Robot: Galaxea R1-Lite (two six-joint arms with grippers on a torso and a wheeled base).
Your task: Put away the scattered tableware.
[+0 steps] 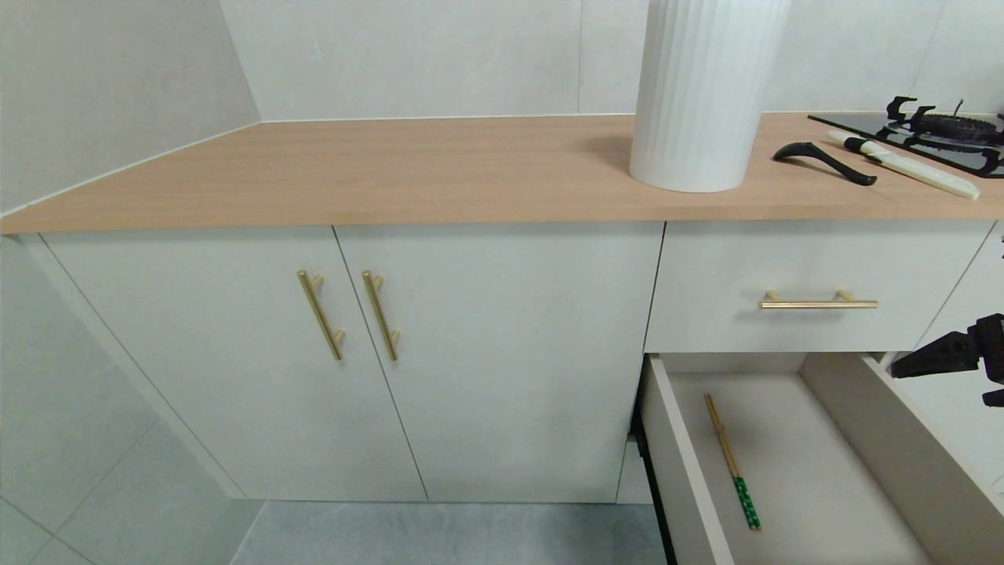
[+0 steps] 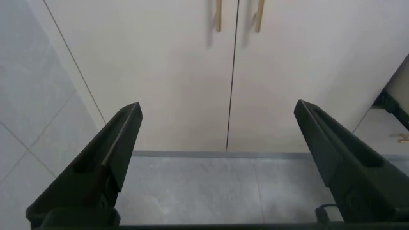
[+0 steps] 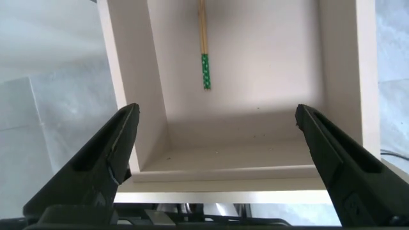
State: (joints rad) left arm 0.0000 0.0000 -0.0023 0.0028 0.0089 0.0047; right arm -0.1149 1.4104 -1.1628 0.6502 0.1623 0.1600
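A pair of wooden chopsticks with green patterned ends (image 1: 731, 463) lies inside the open lower drawer (image 1: 681, 463), close to its left wall. My right gripper (image 3: 216, 115) hangs open above this drawer with nothing between its fingers, and the chopsticks (image 3: 204, 45) lie beyond its fingertips. It shows at the head view's right edge (image 1: 951, 378), over the drawer's right side. On the wooden counter (image 1: 392, 169) lie a curved black utensil (image 1: 823, 161) and a long white utensil (image 1: 902, 163). My left gripper (image 2: 217, 108) is open and empty, low before the cabinet doors (image 2: 230, 70).
A tall white ribbed cylinder (image 1: 702, 94) stands on the counter left of the utensils. A black gas hob (image 1: 941, 129) sits at the far right. The upper drawer (image 1: 816, 302) is closed. Tiled floor (image 1: 439, 534) lies in front of the double doors.
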